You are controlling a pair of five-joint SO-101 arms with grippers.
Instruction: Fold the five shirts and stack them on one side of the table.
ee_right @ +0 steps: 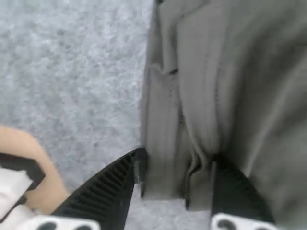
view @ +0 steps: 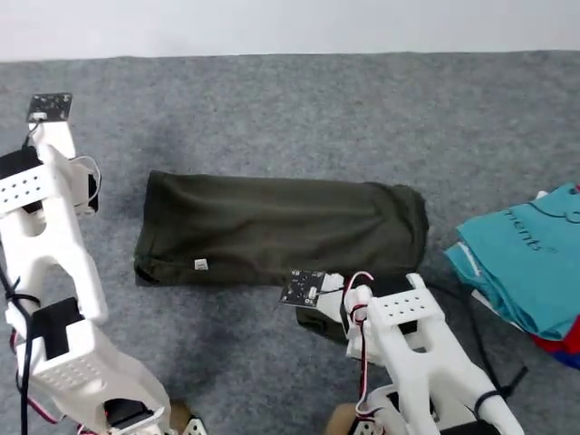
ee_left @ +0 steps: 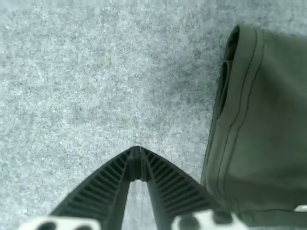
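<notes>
Olive-green and folded into a long band, the shirt (view: 272, 227) is laid across the centre of the high view. Its lower edge is straddled by the parted right gripper (ee_right: 177, 165). The left gripper (ee_left: 139, 155) is held clenched and empty over the grey carpet (view: 362, 118) left of the shirt.

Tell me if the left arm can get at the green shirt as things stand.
Probably yes: the left gripper hangs shut over bare mat right beside the end of the green shirt, nothing between them. It would have to open first.
</notes>
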